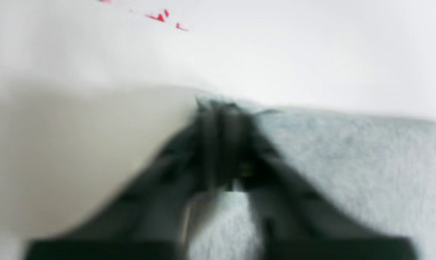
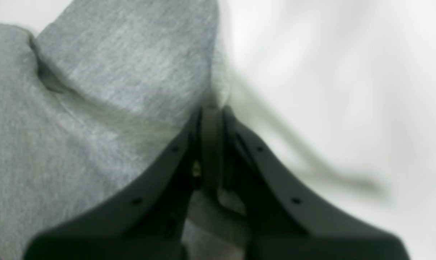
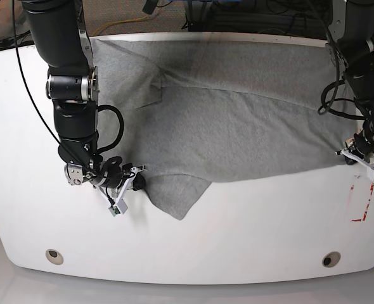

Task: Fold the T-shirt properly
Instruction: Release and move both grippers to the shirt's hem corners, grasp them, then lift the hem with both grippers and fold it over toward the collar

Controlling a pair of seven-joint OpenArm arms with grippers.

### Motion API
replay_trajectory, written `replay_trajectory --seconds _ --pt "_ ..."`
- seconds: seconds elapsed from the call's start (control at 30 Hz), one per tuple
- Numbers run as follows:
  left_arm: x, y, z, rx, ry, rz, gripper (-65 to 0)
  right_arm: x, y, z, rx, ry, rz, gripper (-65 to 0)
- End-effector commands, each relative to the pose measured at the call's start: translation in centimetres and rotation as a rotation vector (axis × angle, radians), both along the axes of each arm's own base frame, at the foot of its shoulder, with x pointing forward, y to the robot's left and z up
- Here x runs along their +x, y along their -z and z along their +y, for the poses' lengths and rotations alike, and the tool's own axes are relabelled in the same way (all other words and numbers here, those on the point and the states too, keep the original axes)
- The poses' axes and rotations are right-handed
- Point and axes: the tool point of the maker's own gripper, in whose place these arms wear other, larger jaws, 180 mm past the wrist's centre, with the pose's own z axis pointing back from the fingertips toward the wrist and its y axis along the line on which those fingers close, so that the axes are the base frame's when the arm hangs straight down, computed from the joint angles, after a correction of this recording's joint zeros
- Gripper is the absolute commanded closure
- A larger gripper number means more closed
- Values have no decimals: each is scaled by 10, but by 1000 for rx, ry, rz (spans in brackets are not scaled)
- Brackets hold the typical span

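My right gripper (image 3: 138, 183) sits at about 8 o'clock on the table in the base view, its jaws pressed together on the edge of the shirt (image 3: 238, 120). Its wrist view shows the black fingers (image 2: 210, 119) meeting at a point with grey cloth caught between them. My left gripper (image 3: 350, 152) is at about 3 o'clock, and its jaws are likewise closed, pinching the shirt's edge where cloth meets table; that wrist view is blurred, but the dark fingers (image 1: 221, 115) come together at the hem.

The white table (image 3: 250, 234) fills most of the base view. The grey shirt lies spread across its far half, from 10 o'clock to 3 o'clock, mostly flat. One sleeve (image 3: 142, 82) lies folded over near 11 o'clock. A pointed flap (image 3: 180, 196) of cloth hangs toward 6 o'clock, just beside my right gripper.

Red tape marks (image 3: 363, 201) sit on the table at about 4 o'clock, near my left gripper. Two round holes (image 3: 54, 256) are set in the table's near edge, at 7 and 5 o'clock.
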Motion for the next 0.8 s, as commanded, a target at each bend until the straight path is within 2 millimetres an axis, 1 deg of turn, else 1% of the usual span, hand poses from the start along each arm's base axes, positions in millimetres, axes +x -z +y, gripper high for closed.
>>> replay_trajectory --seconds 0.0,0.07,0.1,0.17,0.3,0.37,0.5,0.53,0.6,0.63,0.77 --pt "9 -15 -3 30 53 -10 0 23 -31 -12 -5 13 -86 0" --pt "13 -24 -8 44 98 -38 0 27 -39 -16 -20 9 -109 0" --pt "8 -25 -11 58 131 -41 0 28 -44 -19 -40 0 -116 0" --pt "7 -33 -12 86 162 -61 0 25 -46 -20 -72 -18 -113 0" --pt "12 -49 -28 123 204 -115 0 24 -68 -29 -157 -51 -173 0" --pt "5 -48 -31 145 217 -103 0 20 -75 -31 -197 -69 -185 0" --pt "1 -67 -33 210 240 -122 0 14 -92 -39 -288 -94 -213 0" --pt "1 -70 -37 217 248 -128 0 11 -99 -42 -317 -101 -227 0" --pt "1 -75 -46 224 260 -140 0 6 -107 -44 -358 -112 -240 0" --pt "1 -80 -49 236 265 -148 0 2 -111 -46 -386 -117 -244 0" --pt "-9 -87 -53 278 280 -123 0 -13 -131 -64 -466 -91 -275 0"
